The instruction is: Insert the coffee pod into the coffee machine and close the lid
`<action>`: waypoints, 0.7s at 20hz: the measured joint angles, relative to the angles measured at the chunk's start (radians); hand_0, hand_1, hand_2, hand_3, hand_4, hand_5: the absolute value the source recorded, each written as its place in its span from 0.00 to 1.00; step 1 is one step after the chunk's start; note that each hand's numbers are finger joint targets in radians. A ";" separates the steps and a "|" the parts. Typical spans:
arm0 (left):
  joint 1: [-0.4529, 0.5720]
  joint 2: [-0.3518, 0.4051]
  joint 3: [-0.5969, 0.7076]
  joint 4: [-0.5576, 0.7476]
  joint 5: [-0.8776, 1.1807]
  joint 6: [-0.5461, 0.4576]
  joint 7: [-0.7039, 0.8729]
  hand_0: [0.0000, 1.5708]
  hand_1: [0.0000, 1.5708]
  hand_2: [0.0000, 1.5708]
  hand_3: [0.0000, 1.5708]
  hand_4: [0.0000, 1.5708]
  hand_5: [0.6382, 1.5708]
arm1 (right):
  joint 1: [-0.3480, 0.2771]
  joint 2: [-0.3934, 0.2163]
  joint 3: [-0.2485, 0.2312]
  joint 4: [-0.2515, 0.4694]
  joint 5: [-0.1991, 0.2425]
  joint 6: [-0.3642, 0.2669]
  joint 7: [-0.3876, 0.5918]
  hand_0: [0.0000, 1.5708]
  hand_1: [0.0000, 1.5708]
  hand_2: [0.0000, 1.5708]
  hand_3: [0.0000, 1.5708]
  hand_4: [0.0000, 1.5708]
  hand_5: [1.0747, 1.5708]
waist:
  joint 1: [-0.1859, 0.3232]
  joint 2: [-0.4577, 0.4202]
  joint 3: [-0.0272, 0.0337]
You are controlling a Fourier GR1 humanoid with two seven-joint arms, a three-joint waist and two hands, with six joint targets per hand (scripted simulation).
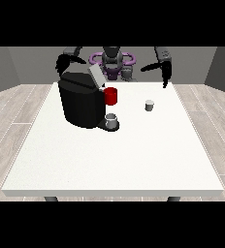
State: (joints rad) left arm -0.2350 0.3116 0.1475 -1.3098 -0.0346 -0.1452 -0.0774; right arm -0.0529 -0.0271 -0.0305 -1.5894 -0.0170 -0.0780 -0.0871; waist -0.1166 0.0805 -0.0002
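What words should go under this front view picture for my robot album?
Robot hand raised over the white table, small coffee pod waiting beside the black coffee machine with its lid open.

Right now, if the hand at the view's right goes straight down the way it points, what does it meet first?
Probably the large white table near its far edge; that hand points downward. The small grey coffee pod sits nearer the camera, apparently off that line, though depth is unclear.

I see a grey torso (112,60) ringed by purple loops (127,57), with black arms ending in black hands (166,72).
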 measured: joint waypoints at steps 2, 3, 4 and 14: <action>-0.033 0.033 0.023 0.065 -0.007 -0.012 -0.011 0.00 0.00 0.00 0.00 0.00 1.00 | 0.005 0.007 0.023 -0.015 0.002 -0.004 -0.004 0.00 0.00 0.00 0.00 0.08 1.00 | -0.020 0.022 0.0000; -0.046 0.038 0.025 0.096 -0.010 -0.018 -0.016 0.00 0.00 0.00 0.00 0.00 1.00 | 0.002 0.011 0.041 -0.022 0.006 -0.026 0.001 0.00 0.00 0.00 0.00 0.15 1.00 | -0.021 0.030 0.0000; -0.061 0.039 0.026 0.123 -0.019 -0.015 -0.017 0.00 0.00 0.00 0.00 0.00 1.00 | -0.003 0.007 0.040 -0.022 0.003 -0.020 0.000 0.00 0.00 0.00 0.00 0.18 1.00 | -0.027 0.039 -0.0001; -0.197 0.056 0.010 0.345 -0.118 0.020 -0.023 0.00 0.00 0.00 0.00 0.00 1.00 | -0.071 0.015 0.045 0.027 0.012 -0.052 0.021 0.00 0.00 0.00 0.00 0.25 1.00 | -0.024 0.091 0.0000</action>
State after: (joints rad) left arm -0.4318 0.3674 0.1577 -0.9646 -0.1530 -0.1251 -0.0999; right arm -0.1237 -0.0120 0.0144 -1.5626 -0.0054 -0.1298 -0.0657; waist -0.1409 0.1717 -0.0002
